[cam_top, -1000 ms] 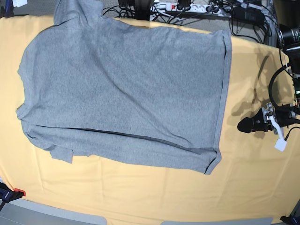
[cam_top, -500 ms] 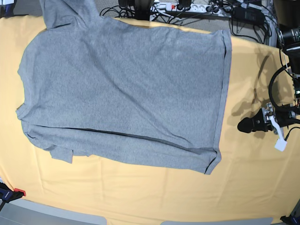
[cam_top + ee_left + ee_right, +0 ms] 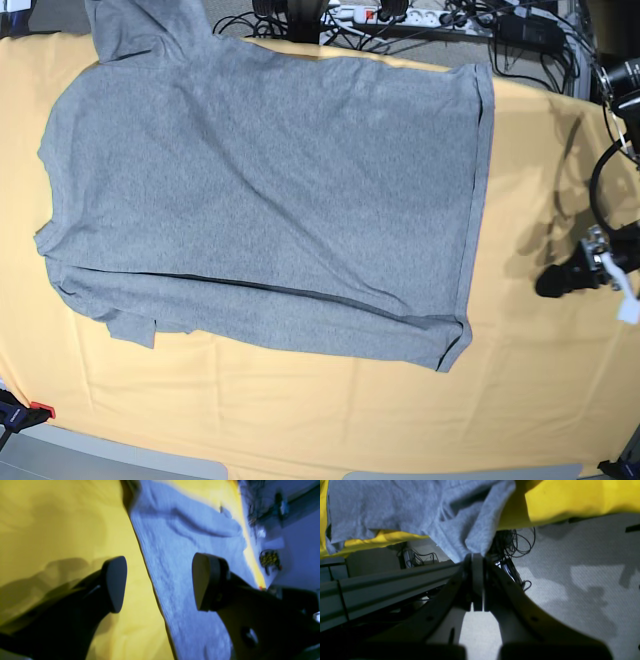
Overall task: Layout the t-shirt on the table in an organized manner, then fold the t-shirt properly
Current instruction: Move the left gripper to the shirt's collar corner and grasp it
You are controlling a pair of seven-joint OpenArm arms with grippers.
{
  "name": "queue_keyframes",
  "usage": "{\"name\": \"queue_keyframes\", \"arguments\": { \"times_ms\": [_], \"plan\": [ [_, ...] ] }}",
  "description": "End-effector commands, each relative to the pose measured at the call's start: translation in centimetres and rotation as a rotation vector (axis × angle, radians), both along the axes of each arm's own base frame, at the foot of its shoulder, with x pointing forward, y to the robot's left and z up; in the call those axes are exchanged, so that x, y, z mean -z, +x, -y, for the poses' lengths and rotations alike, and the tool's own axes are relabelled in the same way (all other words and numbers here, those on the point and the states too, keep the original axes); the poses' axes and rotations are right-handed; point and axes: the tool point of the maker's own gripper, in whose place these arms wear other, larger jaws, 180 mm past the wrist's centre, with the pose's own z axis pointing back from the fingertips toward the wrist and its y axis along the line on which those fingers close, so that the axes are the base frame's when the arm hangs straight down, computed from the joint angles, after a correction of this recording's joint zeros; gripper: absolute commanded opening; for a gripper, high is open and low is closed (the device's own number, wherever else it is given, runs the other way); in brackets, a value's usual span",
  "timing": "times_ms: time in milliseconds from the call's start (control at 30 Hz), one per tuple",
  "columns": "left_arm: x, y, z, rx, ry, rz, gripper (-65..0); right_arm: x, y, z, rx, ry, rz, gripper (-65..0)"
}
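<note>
The grey t-shirt (image 3: 260,190) lies spread flat on the yellow-orange table (image 3: 540,400), plain side up, with its hem toward the right. One sleeve (image 3: 140,25) reaches past the far edge at the top left. In the right wrist view my right gripper (image 3: 477,562) is shut on that sleeve of the t-shirt (image 3: 460,530), off the table (image 3: 570,497) edge and above the floor. My left gripper (image 3: 548,282) hovers open to the right of the hem. In the left wrist view its fingers (image 3: 115,583) straddle the hem line of the t-shirt (image 3: 195,530) from a distance, with nothing between them.
A power strip and tangled cables (image 3: 400,18) lie beyond the far edge. A red clamp (image 3: 38,410) sits at the near left corner. Grey carpet (image 3: 570,580) and a metal rail (image 3: 382,580) are below the table's far side.
The sleeve at the far edge shifted left a second ago and has held since. My left gripper has drawn back to the right, away from the hem, still open.
</note>
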Motion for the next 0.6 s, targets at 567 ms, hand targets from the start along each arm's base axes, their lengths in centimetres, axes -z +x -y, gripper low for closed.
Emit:
{"name": "queue_keyframes", "arguments": {
  "times_ms": [567],
  "plan": [
    [2.8, -12.2, 5.5, 0.300, 0.267, -0.041, -23.4, -1.0, 2.5, 0.5, -0.043, -0.033, 0.088, -65.0]
  ]
}}
